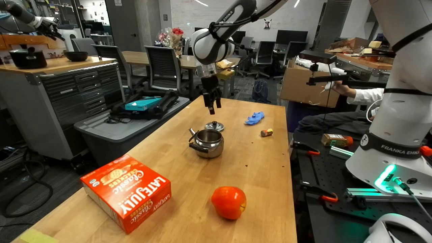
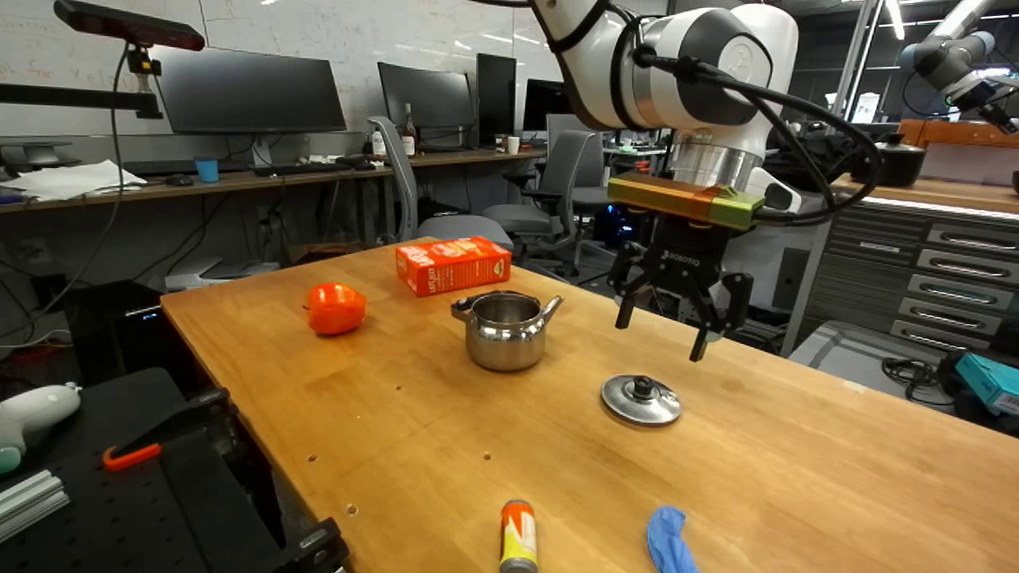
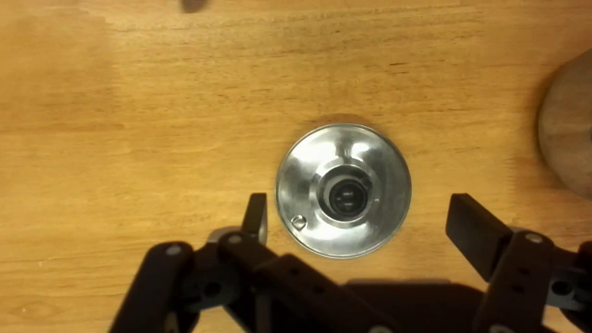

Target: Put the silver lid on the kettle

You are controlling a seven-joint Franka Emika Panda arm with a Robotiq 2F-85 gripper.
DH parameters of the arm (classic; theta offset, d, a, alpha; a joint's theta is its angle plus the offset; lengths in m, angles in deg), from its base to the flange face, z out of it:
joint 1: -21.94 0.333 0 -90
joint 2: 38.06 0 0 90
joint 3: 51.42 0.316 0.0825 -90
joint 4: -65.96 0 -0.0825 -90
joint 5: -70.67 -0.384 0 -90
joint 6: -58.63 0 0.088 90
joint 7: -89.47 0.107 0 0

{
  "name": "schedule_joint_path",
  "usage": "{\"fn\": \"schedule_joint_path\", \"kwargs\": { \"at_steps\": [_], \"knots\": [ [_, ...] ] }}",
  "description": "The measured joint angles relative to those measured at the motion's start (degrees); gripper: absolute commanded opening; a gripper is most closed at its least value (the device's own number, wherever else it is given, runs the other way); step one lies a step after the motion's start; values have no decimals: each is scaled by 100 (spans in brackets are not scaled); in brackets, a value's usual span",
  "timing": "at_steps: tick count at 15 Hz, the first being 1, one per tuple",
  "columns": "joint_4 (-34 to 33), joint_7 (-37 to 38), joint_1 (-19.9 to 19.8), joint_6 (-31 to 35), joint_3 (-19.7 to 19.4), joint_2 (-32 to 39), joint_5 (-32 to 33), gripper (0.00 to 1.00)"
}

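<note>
Presently, the kettle (image 2: 505, 346) stands open-topped on the table (image 2: 430, 446), its inner bottom unclear; the wrist view cuts it. Near it lies the silver lid (image 3: 344, 190), under the gripper (image 2: 661, 337), jaws apart.

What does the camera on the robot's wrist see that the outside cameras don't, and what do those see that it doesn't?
Only the wrist view: a small shiny mark near the rim of the silver lid; I can't tell what it is.

Only the exterior views: the red-orange fruit, the cracker box, the blue glove, the red-and-yellow tube, and the spout and handle of the kettle.

Both kinds share: the lid lying on the wooden table, the open hand above it, and the kettle, though the wrist view catches only part of its curved side.
</note>
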Motion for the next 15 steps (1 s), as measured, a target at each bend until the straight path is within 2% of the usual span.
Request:
{"fn": "schedule_joint_path", "kwargs": {
  "at_steps": [8,15],
  "knots": [
    [-402,0,-18,-430,30,380,0,100],
    [-744,0,-160,-468,35,699,-91,100]
  ]
}}
